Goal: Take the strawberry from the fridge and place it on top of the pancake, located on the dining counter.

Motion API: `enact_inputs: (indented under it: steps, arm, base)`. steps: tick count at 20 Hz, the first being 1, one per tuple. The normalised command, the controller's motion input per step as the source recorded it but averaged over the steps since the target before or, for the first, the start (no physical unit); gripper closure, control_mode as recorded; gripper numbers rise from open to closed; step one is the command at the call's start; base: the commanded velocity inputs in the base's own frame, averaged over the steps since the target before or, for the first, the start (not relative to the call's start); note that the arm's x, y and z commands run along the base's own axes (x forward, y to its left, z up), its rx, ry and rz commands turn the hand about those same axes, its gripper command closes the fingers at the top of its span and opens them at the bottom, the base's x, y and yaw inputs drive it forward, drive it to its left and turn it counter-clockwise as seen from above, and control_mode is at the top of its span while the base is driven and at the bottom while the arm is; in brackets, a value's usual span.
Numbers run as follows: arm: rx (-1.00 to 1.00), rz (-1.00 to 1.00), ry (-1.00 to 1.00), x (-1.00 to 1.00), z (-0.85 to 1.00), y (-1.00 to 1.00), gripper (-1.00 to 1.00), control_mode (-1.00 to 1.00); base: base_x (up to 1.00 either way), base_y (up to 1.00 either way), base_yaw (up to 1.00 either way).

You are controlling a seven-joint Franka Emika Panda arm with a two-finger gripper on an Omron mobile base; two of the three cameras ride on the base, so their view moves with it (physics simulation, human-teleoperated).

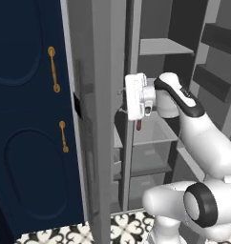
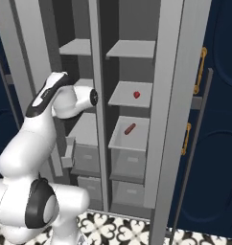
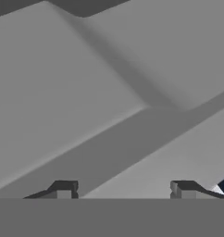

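Observation:
The fridge (image 2: pixel 171 86) stands with both doors open. The strawberry (image 2: pixel 136 94), tiny and red, lies on a middle shelf of the right compartment. My arm reaches in at about that height. Its white hand (image 1: pixel 135 95) is in front of the centre post (image 2: pixel 95 95). My wrist hides the hand in the right base view, left of the strawberry. In the hand view my gripper (image 3: pixel 123 190) is open, its fingertips (image 3: pixel 63 189) wide apart with only grey fridge surfaces between them. The pancake and the dining counter are out of view.
A dark red elongated item (image 2: pixel 130 128) lies in the clear bin one shelf below the strawberry. Grey drawers (image 2: pixel 127 165) sit lower down. The left fridge door (image 1: pixel 96 105) stands close beside the hand. Navy cabinets with brass handles (image 1: pixel 53 69) flank the fridge.

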Motion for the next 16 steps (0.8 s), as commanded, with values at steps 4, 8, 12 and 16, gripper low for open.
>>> enact_inputs:
  steps: [4, 8, 12, 16]
  arm:
    - [0.00, -0.03, 0.00, -0.13, -0.20, 0.60, -1.00, -1.00]
    - [0.00, -0.02, 0.00, -0.07, -0.07, 0.56, -1.00, -1.00]
    - [-0.02, -0.02, 0.00, 0.00, 0.00, 0.53, -1.00, -1.00]
    - [-0.03, -0.01, 0.00, -0.01, 0.00, 0.44, -1.00, -1.00]
  base:
    - [0.00, 0.00, 0.00]
    - [0.00, 0.00, 0.00]
    - [0.00, 0.00, 0.00]
    - [0.00, 0.00, 0.00]
